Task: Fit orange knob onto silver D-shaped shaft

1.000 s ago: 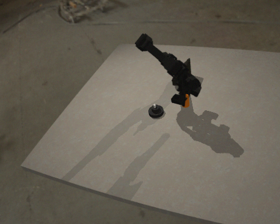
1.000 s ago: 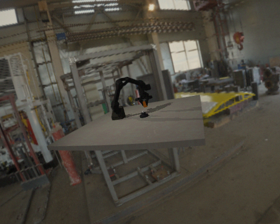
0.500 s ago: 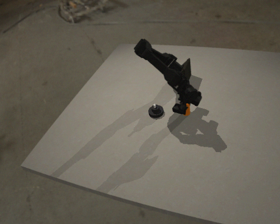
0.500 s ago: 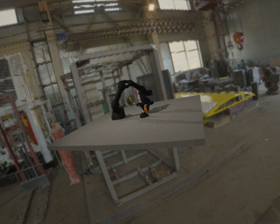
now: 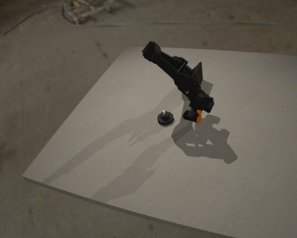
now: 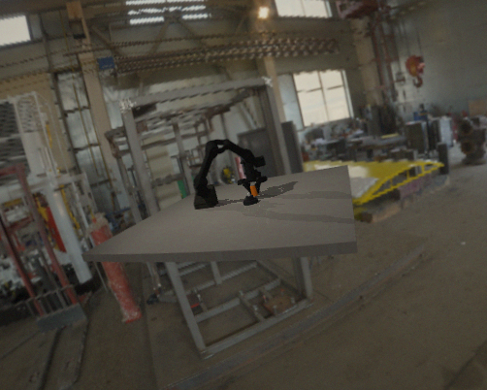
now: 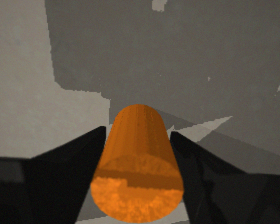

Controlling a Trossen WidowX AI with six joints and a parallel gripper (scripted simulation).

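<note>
Top view: one orange knob (image 5: 199,117) (image 6: 254,191) (image 7: 138,150) is at the claw (image 5: 196,116) (image 6: 253,188) (image 7: 138,134), and one finger shows clearly beside it; the other is mostly hidden. The knob's underside, with its hole, is out of sight. One black pedestal (image 5: 161,121) (image 6: 249,201) is well apart from the knob, toward the table's (image 5: 78,136) (image 6: 216,233) (image 7: 21,100) left edge. Its one silver shaft (image 5: 164,112) stands bare. Both things lie nearer to the far edge than to the near left corner.

Exterior view: the one arm (image 5: 170,66) (image 6: 211,157) bends over the table. The knob is a small orange patch at the claw, and the pedestal appears just below it, partly overlapped. Here I cannot tell if the knob touches the table.

Wrist view: two black fingers stand about half open, with the knob between them. They press against its sides, so the claw is closed on it, with a grip. The knob's top is toward the lower edge, crossed by a dark shadow. Neither pedestal nor shaft is visible.
</note>
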